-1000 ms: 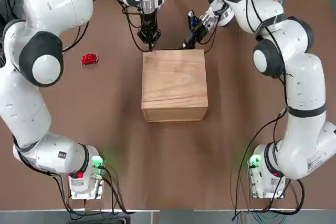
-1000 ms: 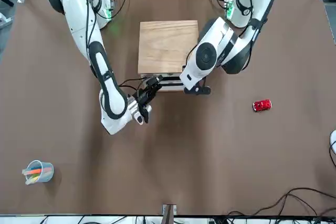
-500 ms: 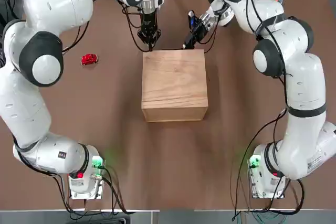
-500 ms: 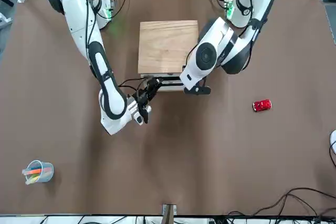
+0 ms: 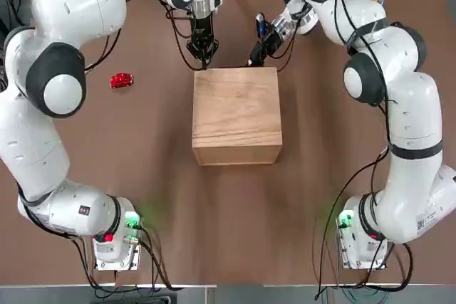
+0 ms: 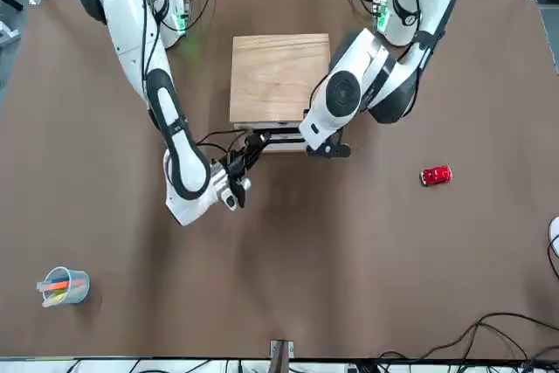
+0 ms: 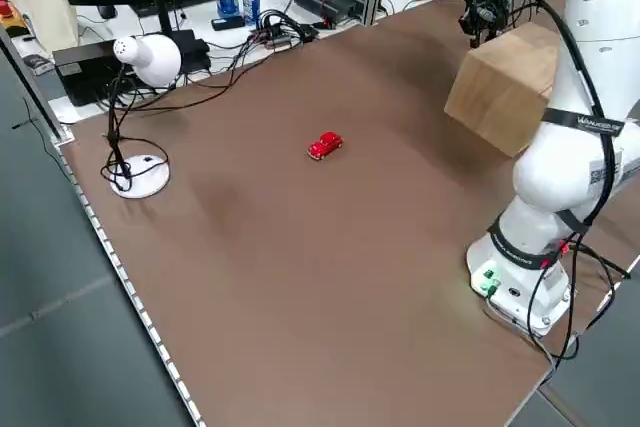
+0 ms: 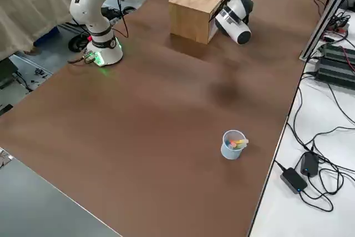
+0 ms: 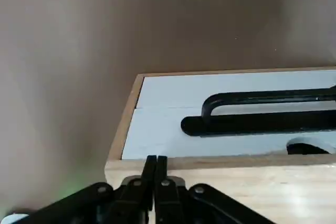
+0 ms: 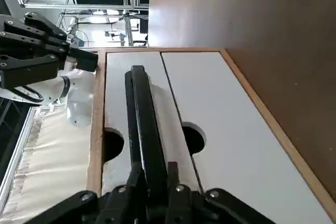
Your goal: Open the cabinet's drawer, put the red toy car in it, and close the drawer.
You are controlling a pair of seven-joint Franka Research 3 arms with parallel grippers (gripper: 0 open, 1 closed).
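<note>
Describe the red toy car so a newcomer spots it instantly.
Start at the cabinet, the big light-wood box mid-table. Look toward the robot's left: the red toy car sits alone on bare brown table. It is tiny, glossy, and the only red thing on that surface.

A light wooden cabinet (image 5: 236, 114) shaped like a cube stands mid-table. Its white-fronted drawer (image 10: 157, 124) with a dark bar handle (image 10: 144, 124) sits shut, facing away from the robot. A tiny glossy red toy car (image 5: 121, 80) lies on the table, well apart to the cabinet's left.
</note>
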